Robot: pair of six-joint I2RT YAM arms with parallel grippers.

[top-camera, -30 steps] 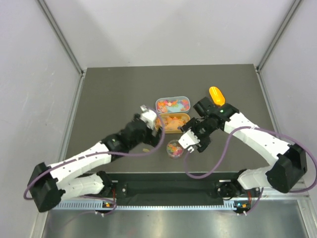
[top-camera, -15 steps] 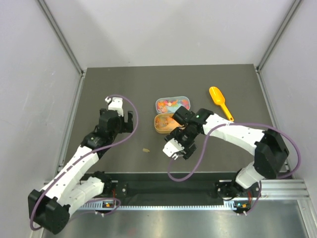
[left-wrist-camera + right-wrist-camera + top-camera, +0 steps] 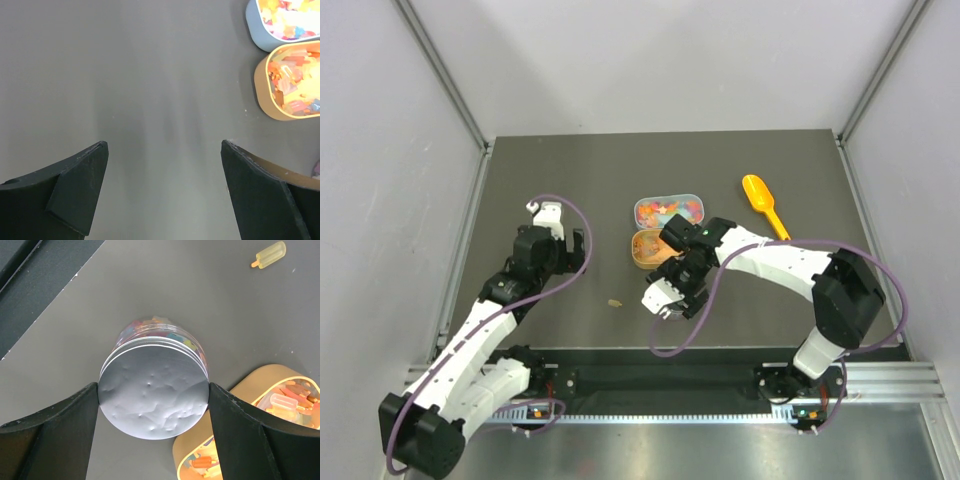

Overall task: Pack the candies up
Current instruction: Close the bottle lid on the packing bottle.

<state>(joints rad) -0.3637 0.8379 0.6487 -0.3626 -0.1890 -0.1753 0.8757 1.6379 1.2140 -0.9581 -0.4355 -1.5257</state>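
The right gripper has slid slightly nearer and leftward; the left arm has eased back to the left. The right gripper's black fingers clamp a round clear plastic jar with a dimpled silver lid. Tiny multicoloured candies show through the jar's wall. More candies fill a pale-blue oval tray and a tan oval tray just nearer. The left gripper hangs spread wide over the matte grey table.
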